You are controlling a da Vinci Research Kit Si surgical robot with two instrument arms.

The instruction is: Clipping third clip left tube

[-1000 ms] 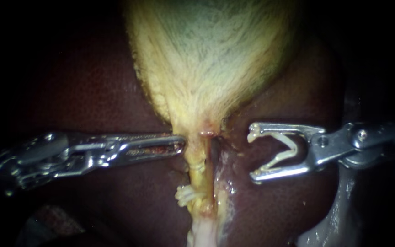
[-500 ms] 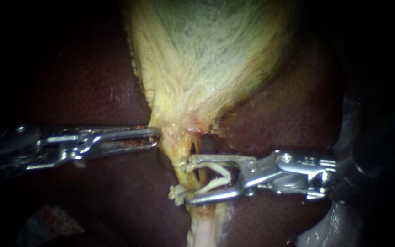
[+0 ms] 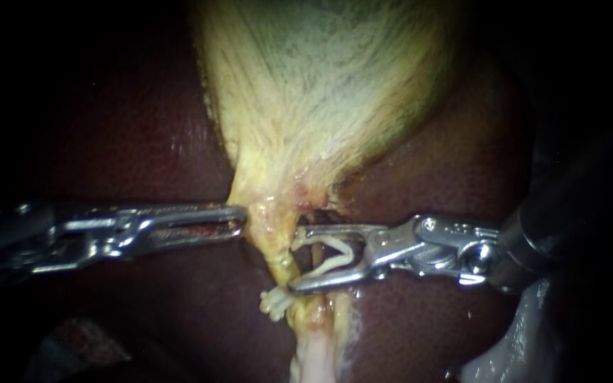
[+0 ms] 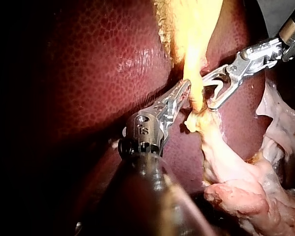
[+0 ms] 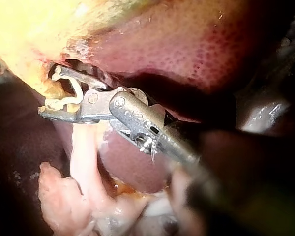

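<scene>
Endoscope view: the gallbladder (image 3: 321, 92) narrows over the liver (image 3: 143, 142) into a yellow tube (image 3: 280, 259), and both instruments meet there.
Left instrument (image 3: 240, 220): its jaws are closed together on the edge of the gallbladder's neck. They hold it drawn toward the left, probably to keep the tube taut and lifted off the liver.
Right instrument (image 3: 294, 259): its jaws are spread wide, and a white loaded clip (image 3: 349, 250) rests against both of them with its legs apart in a V.
Tube position: it lies at the tips of the right jaws, mostly just beyond them. The left wrist view shows those jaws reaching it from the side opposite the left jaws.
Seated clip (image 3: 274, 303): it is on the tube just below the right instrument's lower jaw, so the loaded clip would land above it, nearer the neck.
Step in hand: positioning; the loaded clip is not yet squeezed.
Next need: both clip legs must fully span the tube before closing.
Risk: the loaded clip could catch only part of the tube, or crowd the seated clip.
</scene>
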